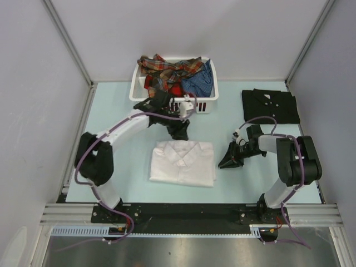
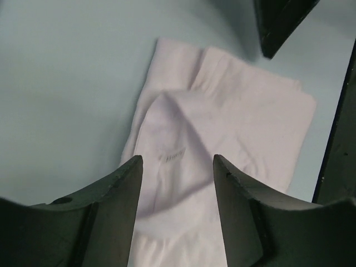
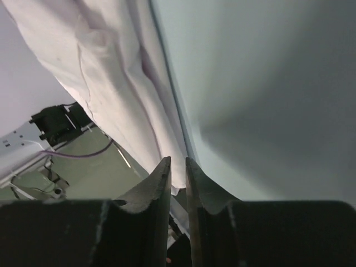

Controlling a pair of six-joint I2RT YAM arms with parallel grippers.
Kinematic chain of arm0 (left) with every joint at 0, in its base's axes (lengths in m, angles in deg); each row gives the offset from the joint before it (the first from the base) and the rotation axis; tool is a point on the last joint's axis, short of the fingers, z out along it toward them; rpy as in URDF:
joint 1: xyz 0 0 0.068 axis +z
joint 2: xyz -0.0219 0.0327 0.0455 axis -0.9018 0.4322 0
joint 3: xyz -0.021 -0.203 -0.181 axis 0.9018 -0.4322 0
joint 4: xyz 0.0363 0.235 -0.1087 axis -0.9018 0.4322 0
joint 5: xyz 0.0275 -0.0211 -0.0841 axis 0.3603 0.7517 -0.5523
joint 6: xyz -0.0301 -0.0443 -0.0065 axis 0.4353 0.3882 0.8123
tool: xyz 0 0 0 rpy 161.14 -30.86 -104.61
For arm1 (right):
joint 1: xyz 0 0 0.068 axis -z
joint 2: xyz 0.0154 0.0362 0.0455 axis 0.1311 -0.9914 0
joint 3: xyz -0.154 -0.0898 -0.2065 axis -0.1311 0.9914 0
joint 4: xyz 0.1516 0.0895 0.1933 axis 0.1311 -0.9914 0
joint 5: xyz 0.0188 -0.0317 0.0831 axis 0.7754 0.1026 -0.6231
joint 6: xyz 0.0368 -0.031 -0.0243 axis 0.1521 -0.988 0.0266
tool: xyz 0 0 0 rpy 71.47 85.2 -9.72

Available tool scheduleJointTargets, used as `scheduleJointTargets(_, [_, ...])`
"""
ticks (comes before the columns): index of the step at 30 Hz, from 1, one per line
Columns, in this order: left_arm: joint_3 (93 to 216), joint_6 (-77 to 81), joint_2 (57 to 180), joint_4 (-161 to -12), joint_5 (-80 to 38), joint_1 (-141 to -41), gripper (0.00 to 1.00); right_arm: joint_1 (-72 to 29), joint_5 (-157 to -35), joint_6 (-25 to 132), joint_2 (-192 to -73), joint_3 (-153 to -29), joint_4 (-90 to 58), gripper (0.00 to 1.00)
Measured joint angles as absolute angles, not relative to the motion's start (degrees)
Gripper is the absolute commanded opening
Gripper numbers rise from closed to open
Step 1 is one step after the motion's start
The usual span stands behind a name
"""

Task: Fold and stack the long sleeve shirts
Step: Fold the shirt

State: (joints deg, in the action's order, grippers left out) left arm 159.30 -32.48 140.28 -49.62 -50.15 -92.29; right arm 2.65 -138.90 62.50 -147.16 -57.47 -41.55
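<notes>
step: white shirt (image 1: 183, 162) folded mid-worktop (image 1: 122, 139), fold looks done | left claw (image 1: 179, 130) apart over collar, empty | right claw (image 1: 228, 161) narrowly apart beside its right edge, empty | next: probably stack on black shirt (image 1: 270, 105), needs two-edge grip

So the pale blue-green counter (image 1: 111, 119) has three things sitting right on it. There's a folded white shirt (image 1: 183, 162) pretty much dead center, a folded black shirt (image 1: 270, 105) lying flat out at 2 o'clock, well apart from it, and a white slatted basket (image 1: 203, 104) at 12 o'clock by the far edge.
</notes>
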Motion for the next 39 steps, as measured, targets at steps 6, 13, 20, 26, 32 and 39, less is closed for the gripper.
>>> scheduleJointTargets(6, [171.0, -41.3, 153.0, -49.0, -55.3, -101.2, 0.62, 2.4, -138.5, 69.4, -148.5, -55.3, -35.1, 0.18])
scheduleJointTargets(13, [179.1, -48.4, 163.6, -46.4, -56.2, -106.6, 0.63, 0.4, -138.5, 73.2, -150.3, -53.7, -30.3, 0.20])
scheduleJointTargets(20, [181.4, -50.7, 167.8, -45.2, -56.2, -109.3, 0.57, -1.0, -139.1, 74.3, -150.7, -53.4, -28.5, 0.20])
scheduleJointTargets(26, [181.5, -50.9, 169.8, -44.0, -55.2, -110.0, 0.45, -1.0, -139.9, 74.0, -151.1, -53.2, -28.1, 0.22])
scheduleJointTargets(32, [181.5, -50.8, 170.3, -43.8, -54.7, -110.0, 0.23, -0.7, -141.0, 74.2, -148.5, -50.3, -28.1, 0.40])
scheduleJointTargets(39, [181.4, -50.6, 170.3, -44.4, -54.5, -110.0, 0.15, -0.2, -141.0, 74.4, -146.6, -48.6, -29.0, 0.34])
